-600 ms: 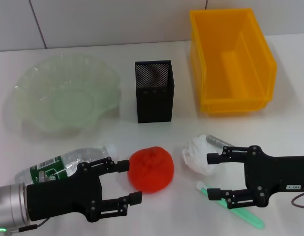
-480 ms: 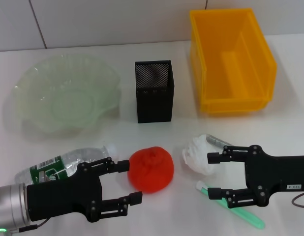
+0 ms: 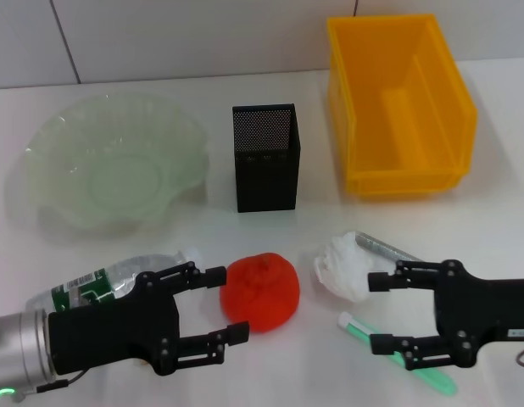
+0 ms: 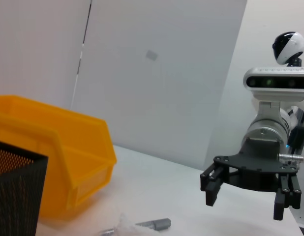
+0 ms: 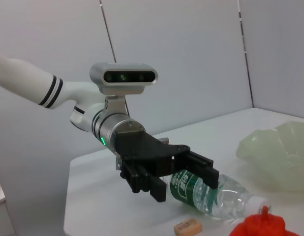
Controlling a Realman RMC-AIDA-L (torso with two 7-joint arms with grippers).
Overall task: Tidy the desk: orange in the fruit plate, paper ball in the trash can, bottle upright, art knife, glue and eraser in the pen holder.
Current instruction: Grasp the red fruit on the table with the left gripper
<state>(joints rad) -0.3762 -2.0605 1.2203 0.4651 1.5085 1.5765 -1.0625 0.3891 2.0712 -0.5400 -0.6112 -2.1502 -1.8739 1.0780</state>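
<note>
Left gripper [image 3: 217, 307], jaws spread, now hovers short of the orange [image 3: 261, 290]; right gripper [image 3: 382, 312], jaws spread, has drawn back.

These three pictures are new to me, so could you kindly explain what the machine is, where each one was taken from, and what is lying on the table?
It is a two-armed robot with a camera on its head and one on each wrist. The head view looks down at the white desk. The left gripper and right gripper both hover with jaws open and hold nothing.

On the desk lie a red-orange round orange, a crumpled white paper ball, a clear plastic bottle on its side, and a green pen-like tool. Farther back stand a pale-green wavy fruit plate, a black mesh pen holder and a yellow plastic trash can.

The left wrist view looks across at the right gripper. The right wrist view shows the left gripper, the bottle and a small tan eraser.
</note>
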